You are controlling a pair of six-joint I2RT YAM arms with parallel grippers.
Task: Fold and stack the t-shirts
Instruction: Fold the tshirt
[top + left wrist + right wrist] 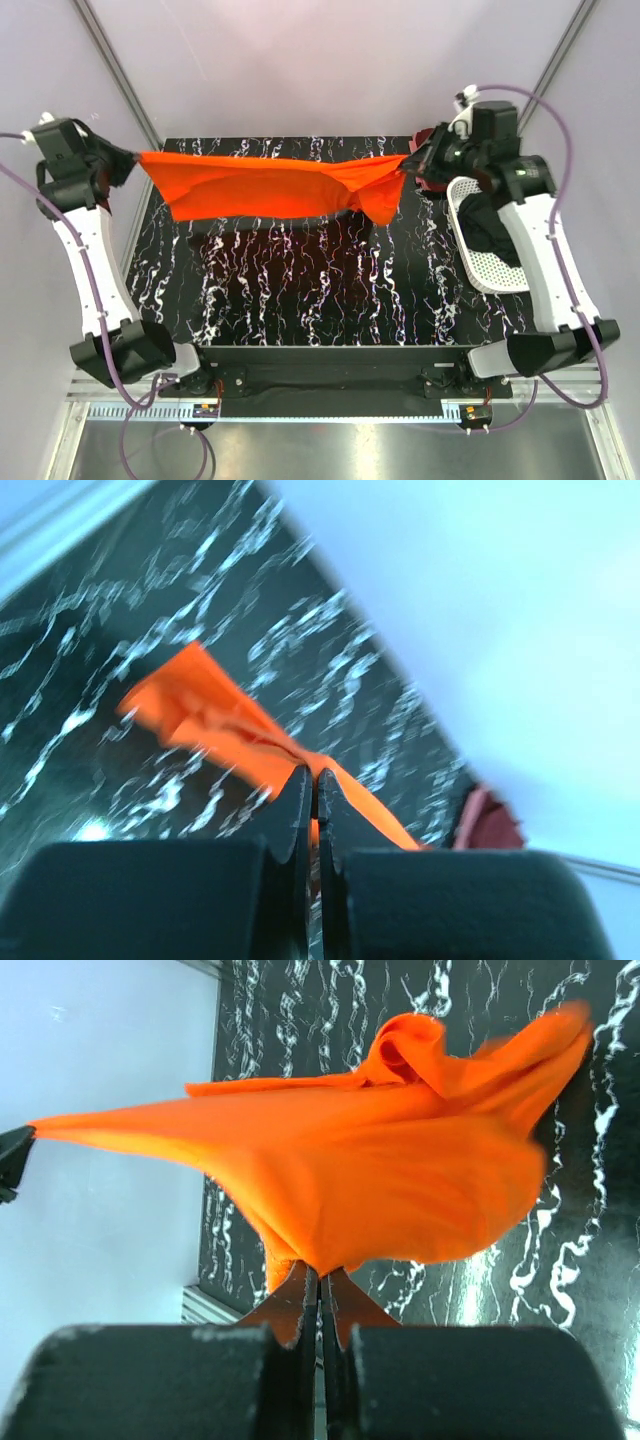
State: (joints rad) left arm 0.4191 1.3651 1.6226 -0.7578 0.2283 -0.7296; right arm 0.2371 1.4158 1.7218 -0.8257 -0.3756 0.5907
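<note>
The tabletop (300,300) is black with white marble-like veins. Pale, plain walls (320,60) close it in, and thin metal struts (115,65) run up the back corners. A metal rail (330,410) crosses the bottom of the overhead view, in front of the arm bases.

There are two white and black arms, one on each side, with purple cables (95,300) running along them. There are three shirts and one white perforated basket (495,268).

The orange shirt (270,185) hangs in the air across the upper middle of the overhead view. It is pulled out sideways above the far part of the tabletop. The left fingers (310,790) are pinched shut on its left end at the upper left. The right fingers (320,1285) are clamped shut on its bunched right end at the upper right.

The maroon shirt (488,825) lies at the far right corner, near the right fingers. The black shirt (488,222) lies in the basket at the right edge, partly hidden by the right arm.
</note>
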